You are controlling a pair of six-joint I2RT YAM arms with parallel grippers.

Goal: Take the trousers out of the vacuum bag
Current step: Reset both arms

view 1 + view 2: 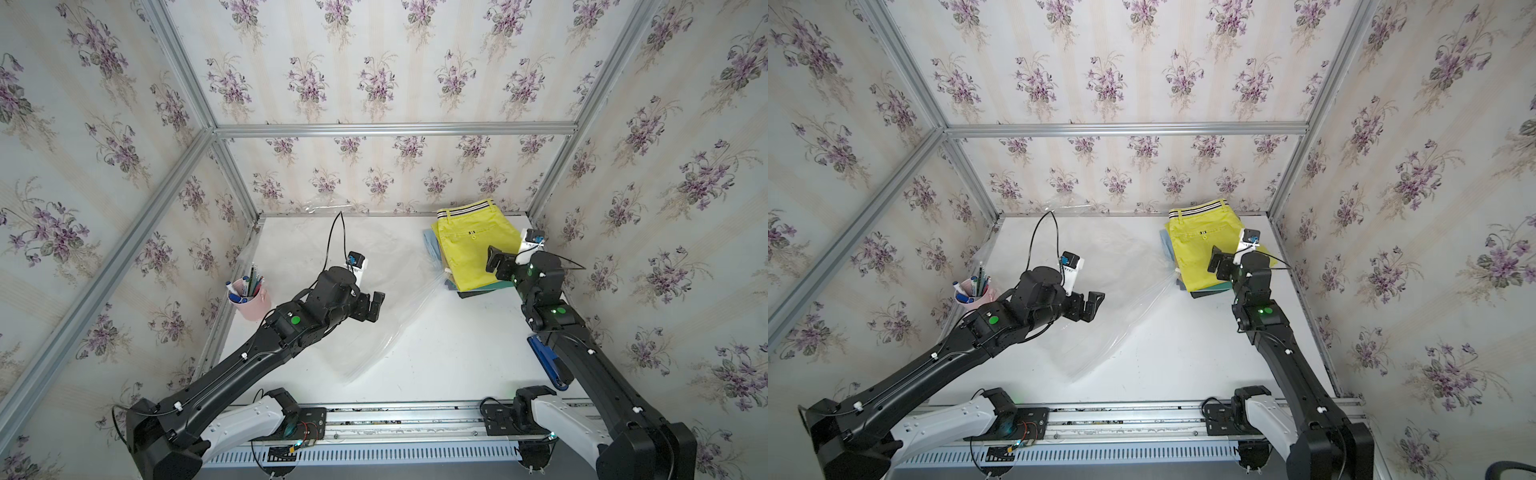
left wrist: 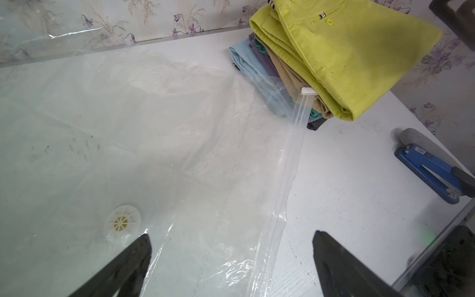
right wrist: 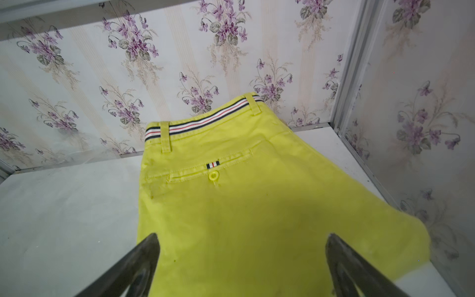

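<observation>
Top views: trousers [image 1: 467, 253] stacked at 1 o'clock on the worktop [image 1: 449, 353], yellow pair on top. The vacuum bag [image 1: 365, 266] lies flat from 11 o'clock to centre. A pink cup of pens [image 1: 250, 301] at 9 o'clock shows in the top views only. A blue stapler [image 1: 545, 358] at 4 o'clock is partly under the right arm.

Left wrist view only: round white valve [image 2: 122, 221]. Stack layers under the yellow pair are tan, teal, purple and light blue, with dark grey at the bottom. The bag's zip edge and its white slider [image 2: 308, 90] lean on the stack's side.

Right wrist view, closest look: red line in the striped waistband [image 3: 203, 120], buttoned back pocket, small striped tab.

Left arm reaches in well above the worktop. The left tool [image 1: 374, 306] is over the bag, jaws apart, empty.

Right arm is bent over the stack. The right tool [image 1: 498, 262] is above the yellow pair, jaws apart, empty.

Stapler label: too blurred to read.
</observation>
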